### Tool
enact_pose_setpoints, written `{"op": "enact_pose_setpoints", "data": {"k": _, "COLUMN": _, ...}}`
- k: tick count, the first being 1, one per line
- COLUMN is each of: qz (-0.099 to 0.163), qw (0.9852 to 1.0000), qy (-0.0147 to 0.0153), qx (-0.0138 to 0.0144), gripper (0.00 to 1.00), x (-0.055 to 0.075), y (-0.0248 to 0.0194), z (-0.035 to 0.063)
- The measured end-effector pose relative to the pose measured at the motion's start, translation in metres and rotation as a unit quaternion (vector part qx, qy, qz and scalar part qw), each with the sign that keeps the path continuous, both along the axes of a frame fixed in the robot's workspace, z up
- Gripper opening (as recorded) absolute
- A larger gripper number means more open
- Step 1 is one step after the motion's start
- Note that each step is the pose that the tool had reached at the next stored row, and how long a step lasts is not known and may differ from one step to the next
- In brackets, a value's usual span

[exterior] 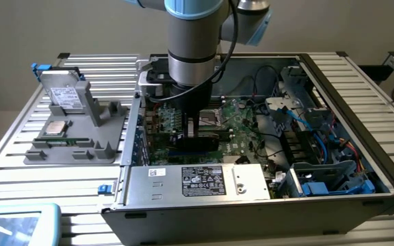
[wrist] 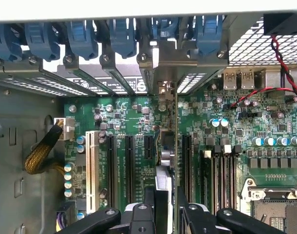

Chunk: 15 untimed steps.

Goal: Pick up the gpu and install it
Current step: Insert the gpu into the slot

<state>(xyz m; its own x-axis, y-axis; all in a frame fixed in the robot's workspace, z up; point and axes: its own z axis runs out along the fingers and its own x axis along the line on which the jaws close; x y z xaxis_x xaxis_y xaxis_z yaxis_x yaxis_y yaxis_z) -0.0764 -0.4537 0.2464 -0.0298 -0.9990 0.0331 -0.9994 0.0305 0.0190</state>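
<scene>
My gripper [exterior: 195,132] reaches down into the open computer case [exterior: 361,123] and is shut on the gpu [exterior: 198,140]. The card stands on edge over the green motherboard [exterior: 241,123], its black cooler facing the camera. In the wrist view the gpu [wrist: 164,161] appears edge-on between my two black fingers [wrist: 141,214]. It runs along the expansion slots [wrist: 129,165], and its silver bracket end [wrist: 163,92] sits at the rear slot openings. Whether its lower edge is in a slot, I cannot tell.
A grey fixture [exterior: 101,148] on the exterior view's left carries a silver hard drive [exterior: 63,95], a processor [exterior: 57,128] and a memory stick [exterior: 63,141]. The power supply [exterior: 197,182] fills the case's near side. Blue latches [wrist: 80,36] and a yellow-sleeved cable [wrist: 41,151] border the slots.
</scene>
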Motion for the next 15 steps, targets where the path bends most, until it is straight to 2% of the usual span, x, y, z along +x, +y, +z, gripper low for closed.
{"op": "enact_pose_setpoints", "data": {"k": 6, "qz": 0.001, "qw": 1.0000, "qy": 0.0003, "qx": 0.0003, "gripper": 0.27, "x": 0.0000, "y": -0.0019, "z": 0.0000}}
{"op": "enact_pose_setpoints", "data": {"k": 15, "qz": 0.008, "qw": 1.0000, "qy": 0.0003, "qx": 0.0011, "gripper": 0.27, "x": 0.0000, "y": -0.0022, "z": -0.0001}}
